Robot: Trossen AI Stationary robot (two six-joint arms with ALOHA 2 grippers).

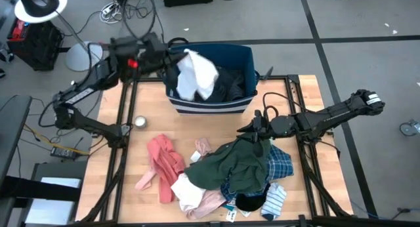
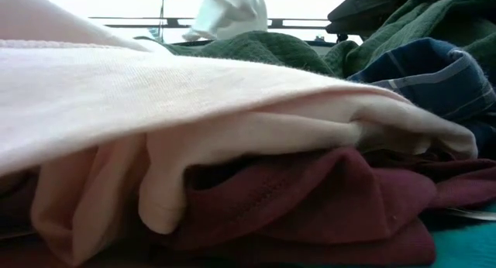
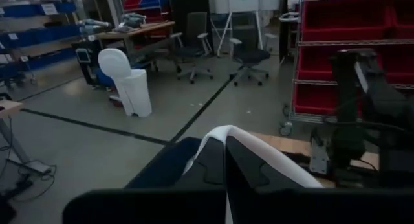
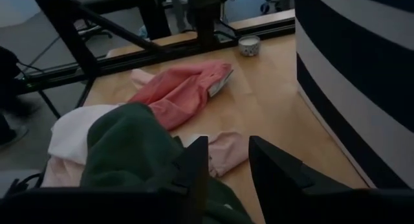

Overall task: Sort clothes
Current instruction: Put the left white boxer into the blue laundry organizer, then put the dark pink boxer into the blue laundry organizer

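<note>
High view: even overhead light, soft shadows, sharp; ring lamp far left glows white. Low view: pale garment right at lens, soft focus, far background blown out. Both wrist views dim, muddy; near fingers dark silhouettes, room behind slightly soft.

The bin sits at the counter's far edge, a garment held over it by the left tool. The heap of clothes lies nearer, the right tool at its far right edge. A small cup stands left of the bin.
</note>
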